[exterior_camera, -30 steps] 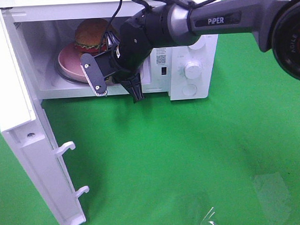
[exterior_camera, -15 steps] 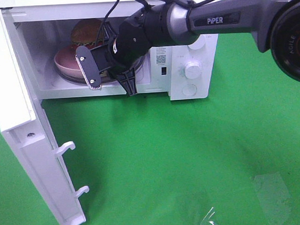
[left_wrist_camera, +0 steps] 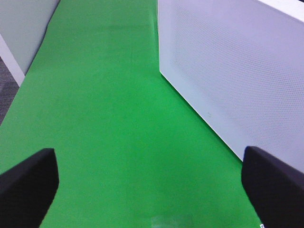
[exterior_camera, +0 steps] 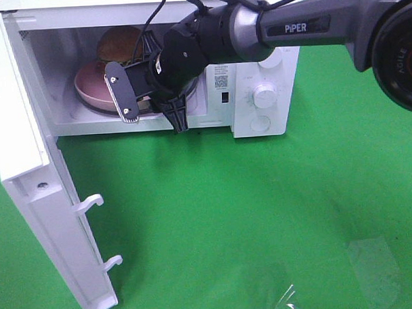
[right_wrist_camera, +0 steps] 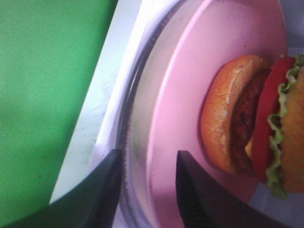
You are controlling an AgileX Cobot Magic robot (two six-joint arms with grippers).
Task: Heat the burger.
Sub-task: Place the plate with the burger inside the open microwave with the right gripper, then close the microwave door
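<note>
- The right pincer point(exterior_camera: 149, 105) has been reaching further into the mouth of the microwave point(exterior_camera: 258, 104) over the last second. The pink plate point(exterior_camera: 94, 87) has been sliding deeper in with it.
- Its jaws, pinched a second ago, are now standing apart on either side of the plate's front rim. A little gap is showing on each side, so they are loose and not clamping.
- The burger point(exterior_camera: 119, 43) is sitting inside the cavity, on the back part of the plate, well clear of the pincer.
- It is standing upright with its stack axis vertical: golden bun top up, then lettuce and tomato, with the patty beneath. Being round, it is pointing no particular way sideways.
- The plate is resting on the glass tray point(right_wrist_camera: 137, 142) by the front sill.
- The door point(exterior_camera: 36, 189) is hanging wide open on the left.
- The left pincer point(left_wrist_camera: 151, 185) is hovering over the green worktop point(left_wrist_camera: 104, 118), jaws spread wide with nothing between them.
</note>
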